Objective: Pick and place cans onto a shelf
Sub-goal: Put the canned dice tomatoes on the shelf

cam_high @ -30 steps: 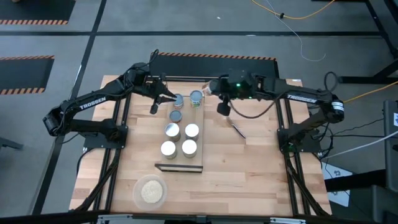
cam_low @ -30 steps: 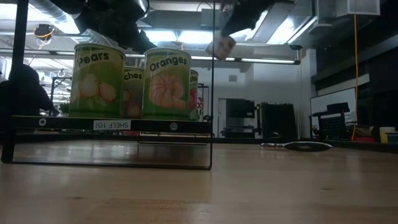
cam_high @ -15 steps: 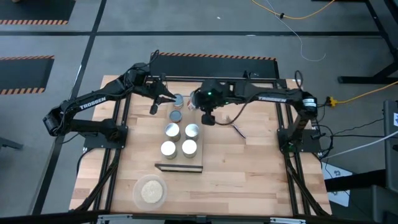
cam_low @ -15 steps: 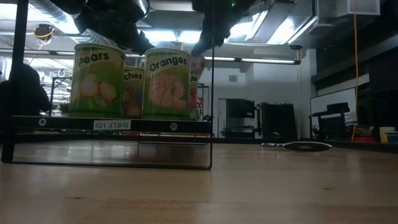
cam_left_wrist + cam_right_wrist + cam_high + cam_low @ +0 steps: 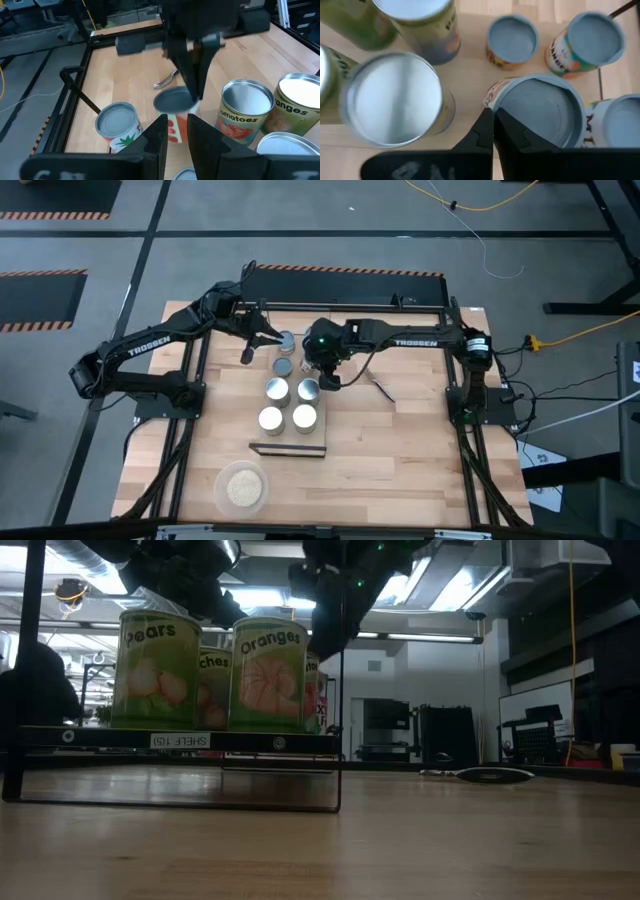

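The shelf [image 5: 318, 435] is a pale board with a dark strip at its near end. Several cans stand on it, among them "Pears" [image 5: 155, 668] and "Oranges" [image 5: 268, 675] nearest the low camera. My right gripper [image 5: 324, 370] hangs over the shelf's far right part, shut on a small can with a blue-grey top [image 5: 172, 102], which also shows in the right wrist view [image 5: 540, 112]. My left gripper [image 5: 249, 350] waits left of the shelf's far end, near a grey-topped can [image 5: 288, 340]. Its fingers [image 5: 160, 137] stand a narrow gap apart and hold nothing. My right gripper pinches the can's top rim [image 5: 495, 106] at one edge between its two fingers [image 5: 192, 75]. The fingers come from above, pointing down. The can hangs below them, clear of the shelf and slightly tilted, among the standing cans.
A round dish of beige grains [image 5: 243, 487] stands at the table's near left. A thin dark utensil [image 5: 380, 387] lies on the table right of the shelf. Free tabletop lies to the right of the shelf and in front of it.
My right gripper has carried the can from right of the shelf toward the table's left and near edges. It is now over the shelf's far right part, and lower. It has stayed shut on the can.
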Tool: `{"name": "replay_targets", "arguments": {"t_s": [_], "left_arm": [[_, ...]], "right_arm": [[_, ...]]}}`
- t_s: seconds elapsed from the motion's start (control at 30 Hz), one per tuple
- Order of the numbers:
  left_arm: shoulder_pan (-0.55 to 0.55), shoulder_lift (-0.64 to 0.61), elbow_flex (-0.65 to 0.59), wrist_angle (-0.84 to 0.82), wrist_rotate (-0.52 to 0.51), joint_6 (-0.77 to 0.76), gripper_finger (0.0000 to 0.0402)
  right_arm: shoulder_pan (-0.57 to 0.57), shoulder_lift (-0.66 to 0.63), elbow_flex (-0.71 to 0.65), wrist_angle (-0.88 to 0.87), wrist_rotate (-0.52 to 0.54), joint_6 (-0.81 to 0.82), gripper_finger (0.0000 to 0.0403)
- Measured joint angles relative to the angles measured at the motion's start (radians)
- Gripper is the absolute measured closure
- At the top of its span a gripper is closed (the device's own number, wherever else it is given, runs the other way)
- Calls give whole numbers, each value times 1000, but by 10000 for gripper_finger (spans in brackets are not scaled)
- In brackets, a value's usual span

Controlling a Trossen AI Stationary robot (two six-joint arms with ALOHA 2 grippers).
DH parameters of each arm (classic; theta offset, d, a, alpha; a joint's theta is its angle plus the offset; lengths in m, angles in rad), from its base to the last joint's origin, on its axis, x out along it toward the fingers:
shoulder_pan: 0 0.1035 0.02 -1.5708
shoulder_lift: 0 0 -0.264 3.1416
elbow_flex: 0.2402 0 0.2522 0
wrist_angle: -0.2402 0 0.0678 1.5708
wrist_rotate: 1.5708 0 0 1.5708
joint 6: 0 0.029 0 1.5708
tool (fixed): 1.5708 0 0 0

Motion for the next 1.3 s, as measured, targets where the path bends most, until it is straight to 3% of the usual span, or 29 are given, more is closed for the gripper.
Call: {"name": "replay_targets", "arguments": {"t_s": [1.3], "left_arm": [[0,0,0,0,3,0,337]], "right_arm": [[-21,91,-32,65,2,0,391]]}}
